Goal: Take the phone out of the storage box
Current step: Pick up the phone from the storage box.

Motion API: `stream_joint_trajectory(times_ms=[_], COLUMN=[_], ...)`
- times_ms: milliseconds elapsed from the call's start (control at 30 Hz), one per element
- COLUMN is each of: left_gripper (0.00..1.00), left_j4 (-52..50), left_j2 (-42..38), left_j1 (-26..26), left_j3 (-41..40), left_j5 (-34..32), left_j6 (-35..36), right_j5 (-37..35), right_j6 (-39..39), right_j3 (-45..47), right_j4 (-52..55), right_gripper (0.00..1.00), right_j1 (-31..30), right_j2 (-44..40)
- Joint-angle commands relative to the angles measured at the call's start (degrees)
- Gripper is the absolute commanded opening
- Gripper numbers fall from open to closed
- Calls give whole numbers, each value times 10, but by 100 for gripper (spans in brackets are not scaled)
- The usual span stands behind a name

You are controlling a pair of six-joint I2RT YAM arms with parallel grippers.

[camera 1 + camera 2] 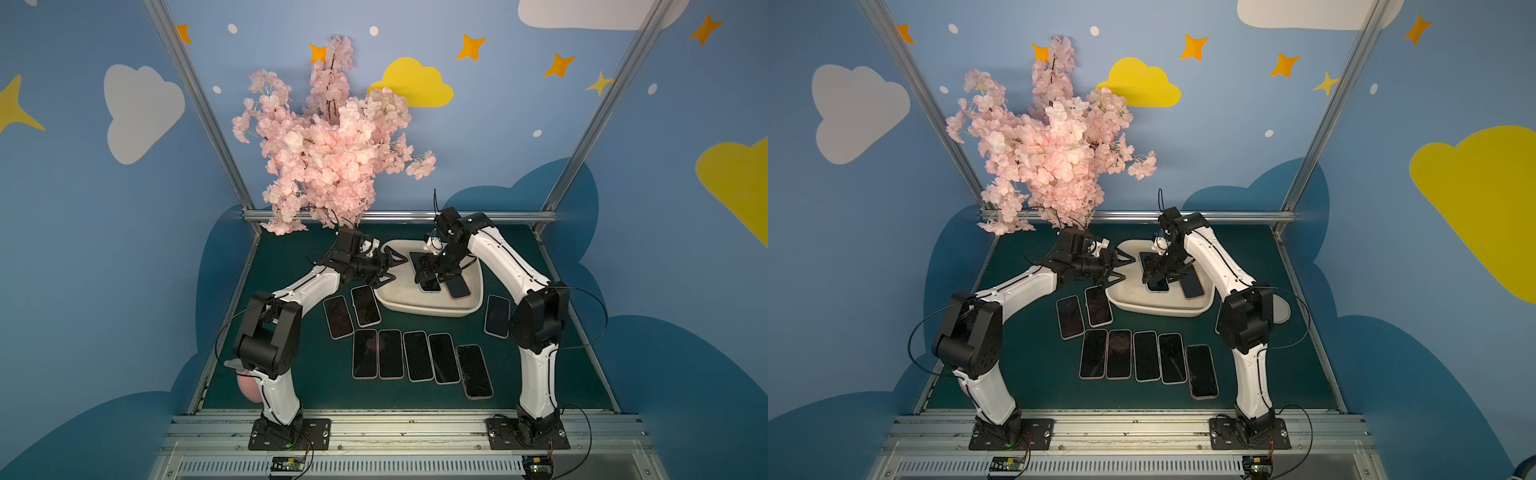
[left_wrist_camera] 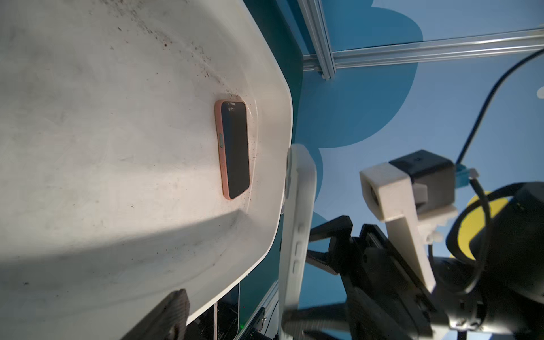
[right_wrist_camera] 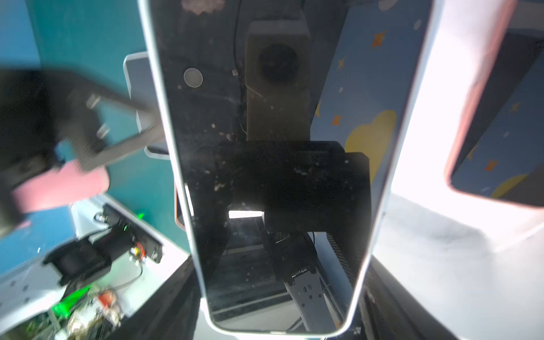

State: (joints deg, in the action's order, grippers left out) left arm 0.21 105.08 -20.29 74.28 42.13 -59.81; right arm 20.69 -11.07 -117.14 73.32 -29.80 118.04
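The cream storage box point(image 1: 415, 309) point(image 1: 1154, 309) sits at the back of the green mat, its inside point(image 2: 117, 117) speckled. My right gripper point(image 1: 428, 272) point(image 1: 1156, 272) point(image 3: 279, 294) is shut on a white-edged phone point(image 1: 430, 284) point(image 3: 273, 176), raised over the box. That phone shows edge-on in the left wrist view point(image 2: 297, 220). A second phone point(image 1: 457, 286) point(image 2: 234, 150) in a pink-orange case lies on the box floor by the right wall. My left gripper point(image 1: 388, 268) point(image 1: 1117, 270) point(image 2: 232, 318) is open over the box's left rim, close to the held phone.
Several phones point(image 1: 415, 355) lie screen-up on the mat in front of the box, and one phone point(image 1: 496, 316) lies to its right. A pink blossom tree point(image 1: 328, 158) overhangs the back left corner. Aluminium rails point(image 1: 399, 215) border the mat.
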Motion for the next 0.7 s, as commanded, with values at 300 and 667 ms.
stream_joint_trajectory(times_ms=[300,667], left_gripper=[47,11], left_j4=[2,-39], left_j2=[27,-7], left_j1=[-33,-32], left_j3=[30,5], left_j5=[26,35], left_j6=[8,50], right_j5=[23,40], right_j6=[-11,-25], right_j3=[82,83], right_j4=[-21,-33], right_gripper=[68,69], right_j1=[-44,-50], right_j2=[-80,-71])
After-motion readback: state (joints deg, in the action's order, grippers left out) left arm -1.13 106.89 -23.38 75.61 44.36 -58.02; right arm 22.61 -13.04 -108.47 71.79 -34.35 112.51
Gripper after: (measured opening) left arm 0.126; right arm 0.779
